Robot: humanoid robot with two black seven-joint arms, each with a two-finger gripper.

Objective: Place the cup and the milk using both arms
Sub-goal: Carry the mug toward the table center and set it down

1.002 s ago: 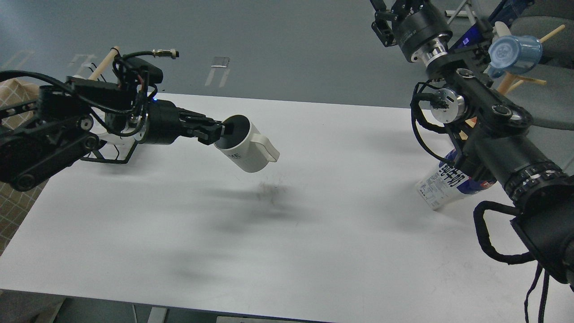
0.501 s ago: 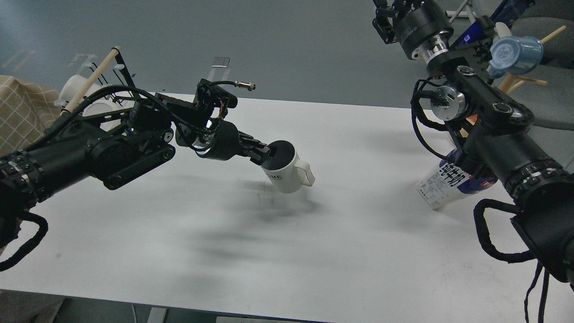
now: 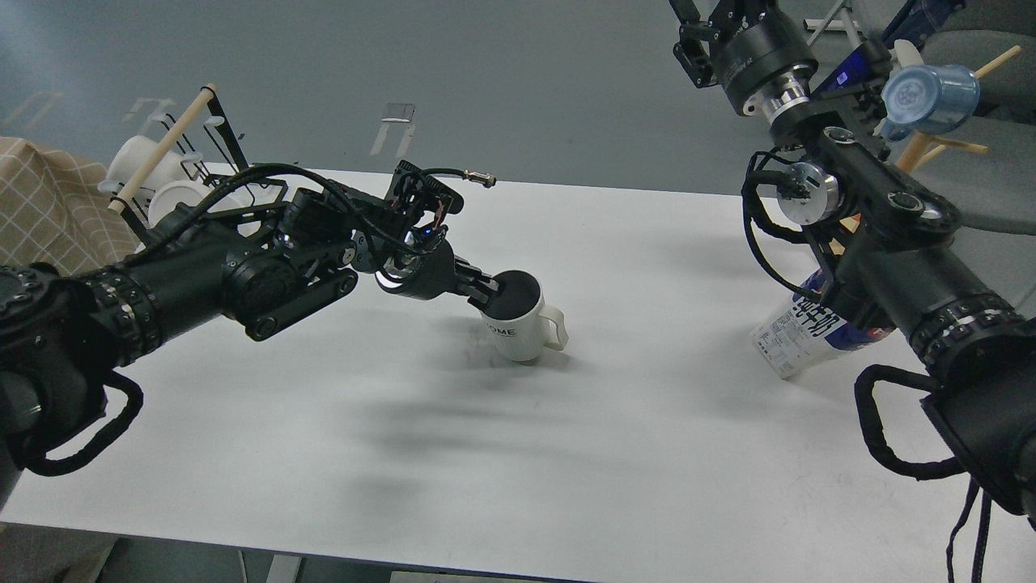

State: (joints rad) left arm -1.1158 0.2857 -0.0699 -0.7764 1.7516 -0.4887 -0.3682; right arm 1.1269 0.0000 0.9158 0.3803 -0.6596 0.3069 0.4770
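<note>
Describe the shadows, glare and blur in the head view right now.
Head view: soft, smeared grey shadows spread on the white table below the cup and left gripper; no harsh glare on the tabletop; cup and milk lettering reads sharp, with little motion blur; the frame's upper corners look darker.

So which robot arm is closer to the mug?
The left one. Its end effector grips the mug by the rim, near the middle of the table. The right arm is far off at the table's right side.

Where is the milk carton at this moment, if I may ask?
In the head view, the milk carton stands on the white table near its right side, partly hidden behind the right arm.
</note>
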